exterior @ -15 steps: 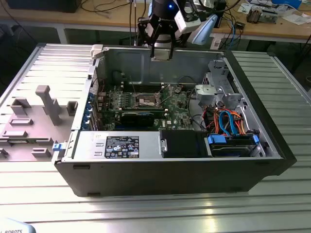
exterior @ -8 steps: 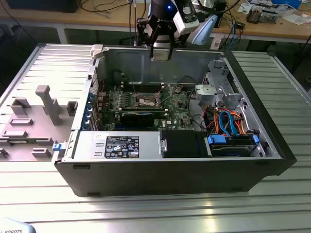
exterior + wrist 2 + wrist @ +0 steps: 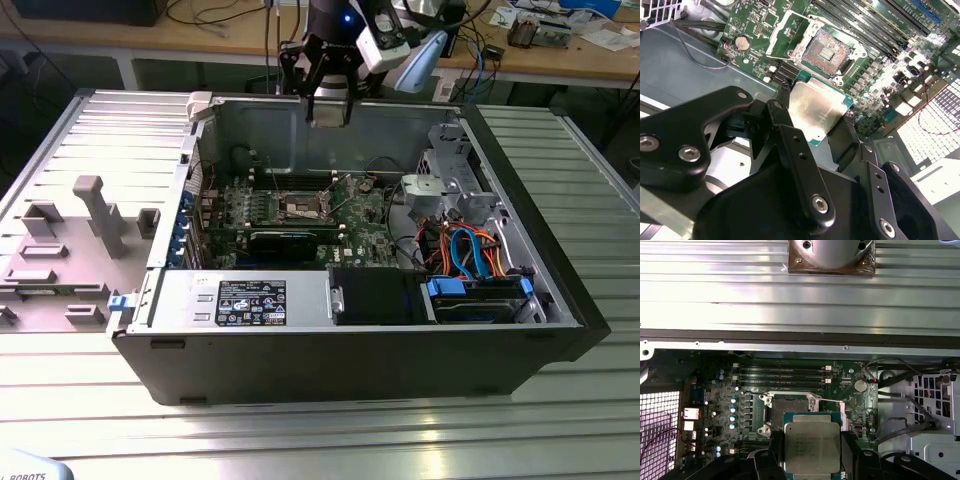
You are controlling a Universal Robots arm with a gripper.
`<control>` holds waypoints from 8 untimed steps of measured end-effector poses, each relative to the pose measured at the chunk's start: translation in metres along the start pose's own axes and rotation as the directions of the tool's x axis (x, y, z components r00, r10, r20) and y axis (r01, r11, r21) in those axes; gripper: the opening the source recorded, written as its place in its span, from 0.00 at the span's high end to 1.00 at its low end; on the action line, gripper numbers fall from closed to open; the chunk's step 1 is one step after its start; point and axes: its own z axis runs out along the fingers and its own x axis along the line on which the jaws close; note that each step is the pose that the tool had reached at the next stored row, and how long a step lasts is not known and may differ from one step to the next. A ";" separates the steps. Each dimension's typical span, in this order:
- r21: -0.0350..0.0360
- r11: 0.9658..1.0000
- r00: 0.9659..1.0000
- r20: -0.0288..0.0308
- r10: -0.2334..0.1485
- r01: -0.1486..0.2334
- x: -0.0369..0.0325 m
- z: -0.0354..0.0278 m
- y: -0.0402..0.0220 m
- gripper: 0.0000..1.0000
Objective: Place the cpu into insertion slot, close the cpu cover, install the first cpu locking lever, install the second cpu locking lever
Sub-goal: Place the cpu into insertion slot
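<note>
The fingers (image 3: 776, 455) grasp the cpu (image 3: 812, 446) above the empty insertion slot (image 3: 825, 51), whose cpu cover (image 3: 783, 32) seems swung open, so seating, closing and locking are all undone.

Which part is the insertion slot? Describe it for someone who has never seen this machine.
Inside the open computer case, find the green motherboard. Near its middle sits the insertion slot, a dark square recess with a silvery metal rim, unlike the long black slots beside it.

cpu (image 3: 811, 445) | side edges hidden | insertion slot (image 3: 790, 402) | partly behind cpu
</note>
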 end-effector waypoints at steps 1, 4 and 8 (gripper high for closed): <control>0.000 1.000 1.000 0.000 0.000 0.000 0.0006 0.0007 0.0000 0.45; 0.000 1.000 1.000 0.000 0.000 0.000 0.0013 0.0025 -0.0002 0.45; 0.000 1.000 1.000 0.000 0.000 0.000 0.0017 0.0042 -0.0003 0.45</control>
